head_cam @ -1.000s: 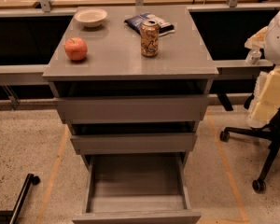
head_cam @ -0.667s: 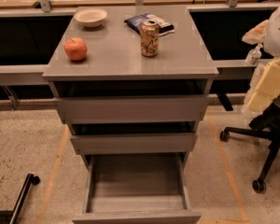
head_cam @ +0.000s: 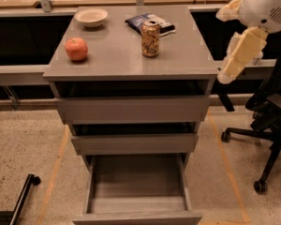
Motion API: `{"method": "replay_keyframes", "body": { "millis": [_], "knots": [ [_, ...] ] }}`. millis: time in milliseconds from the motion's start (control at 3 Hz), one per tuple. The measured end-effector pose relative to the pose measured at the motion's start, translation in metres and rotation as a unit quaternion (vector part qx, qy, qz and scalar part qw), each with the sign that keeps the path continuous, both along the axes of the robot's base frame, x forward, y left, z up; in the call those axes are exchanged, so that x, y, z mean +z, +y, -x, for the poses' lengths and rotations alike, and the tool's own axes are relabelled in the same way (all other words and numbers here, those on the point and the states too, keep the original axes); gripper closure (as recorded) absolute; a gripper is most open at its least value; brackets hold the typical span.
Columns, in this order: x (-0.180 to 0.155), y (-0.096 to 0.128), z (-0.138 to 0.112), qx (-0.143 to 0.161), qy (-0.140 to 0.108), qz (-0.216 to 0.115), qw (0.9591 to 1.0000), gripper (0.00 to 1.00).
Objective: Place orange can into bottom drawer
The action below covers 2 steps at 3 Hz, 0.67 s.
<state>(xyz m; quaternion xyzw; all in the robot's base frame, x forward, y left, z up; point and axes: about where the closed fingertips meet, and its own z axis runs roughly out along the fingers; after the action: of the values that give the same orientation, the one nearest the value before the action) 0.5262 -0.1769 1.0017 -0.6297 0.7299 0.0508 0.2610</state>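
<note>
Orange can [head_cam: 151, 38] stands upright near the top centre of your frame, on the tabletop [head_cam: 117, 62], just in front of a blue bag [head_cam: 150, 21]. Bottom drawer [head_cam: 138, 191] sits pulled open at lower centre. Your end effector [head_cam: 239, 55] hangs at the upper right, beside the tabletop's edge; it is wide open.

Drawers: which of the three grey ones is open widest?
The bottom drawer, pulled far out with its inside showing; the top drawer and middle drawer barely stick out. The robot's hand hangs right of the cabinet top.
</note>
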Motion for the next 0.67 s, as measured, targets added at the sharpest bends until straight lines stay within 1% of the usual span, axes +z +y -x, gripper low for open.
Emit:
{"method": "replay_keyframes", "body": {
  "millis": [333,667],
  "knots": [
    [0.011,0.002,-0.007,0.0,-0.015,-0.006,0.9999,0.0],
    [0.0,0.009,-0.021,-0.021,-0.009,-0.036,0.9991,0.0]
  ]
}}
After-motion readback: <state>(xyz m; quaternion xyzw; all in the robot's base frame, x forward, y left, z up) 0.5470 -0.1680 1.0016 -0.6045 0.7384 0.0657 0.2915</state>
